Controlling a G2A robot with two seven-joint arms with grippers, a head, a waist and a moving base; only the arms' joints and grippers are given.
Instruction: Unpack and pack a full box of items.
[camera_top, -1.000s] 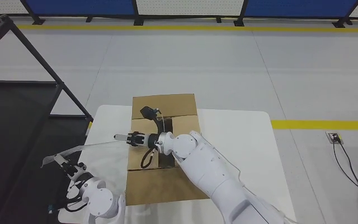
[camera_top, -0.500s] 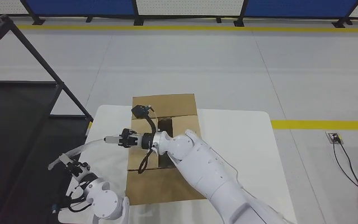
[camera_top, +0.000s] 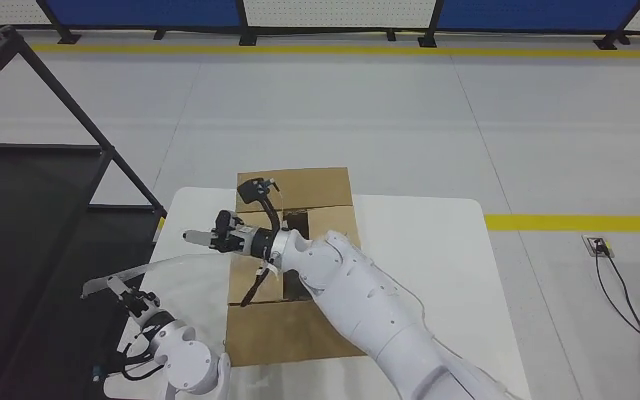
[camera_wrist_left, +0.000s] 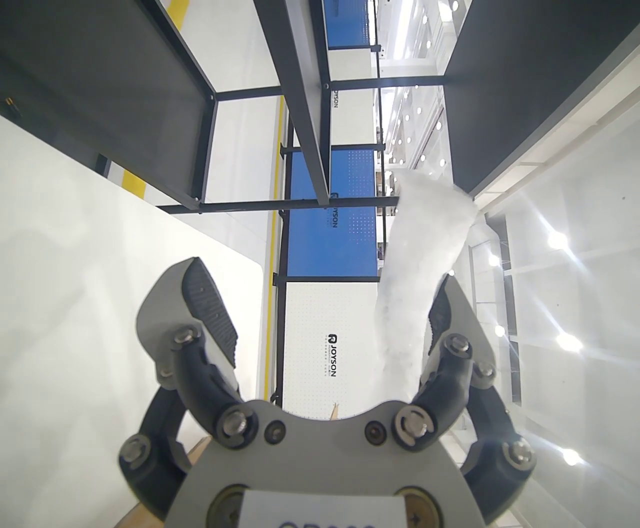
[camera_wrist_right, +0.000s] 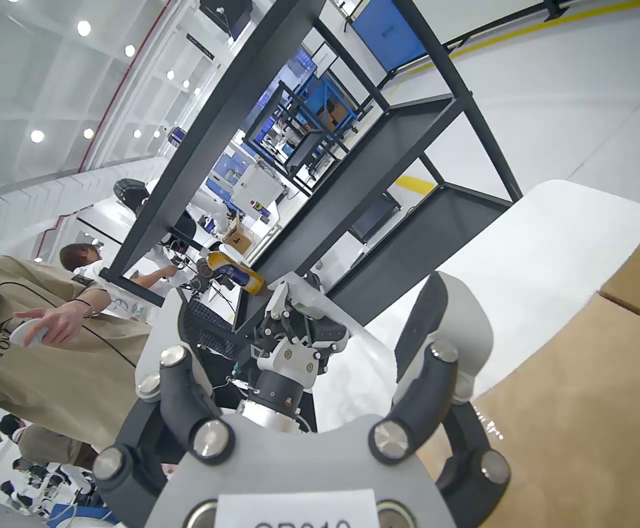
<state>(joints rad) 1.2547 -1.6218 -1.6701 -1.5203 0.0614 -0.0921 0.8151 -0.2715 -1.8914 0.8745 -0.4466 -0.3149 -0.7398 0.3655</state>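
The open cardboard box stands mid-table with its flaps spread; what is inside is hidden by my right arm. My right gripper hovers open just past the box's left edge, with nothing between its fingers. A translucent plastic sheet stretches from near the box to my left gripper at the table's front left corner. The left gripper is open, and the sheet lies against one finger. The right wrist view looks over the box's edge at the left gripper and the sheet.
The white table has bare room to the right of the box. A black metal shelf rack stands close beside the table's left side, near both grippers.
My right gripper has moved left, off the box and a little farther back. The sheet that reached its tips now hangs just below it. The left gripper has barely shifted.
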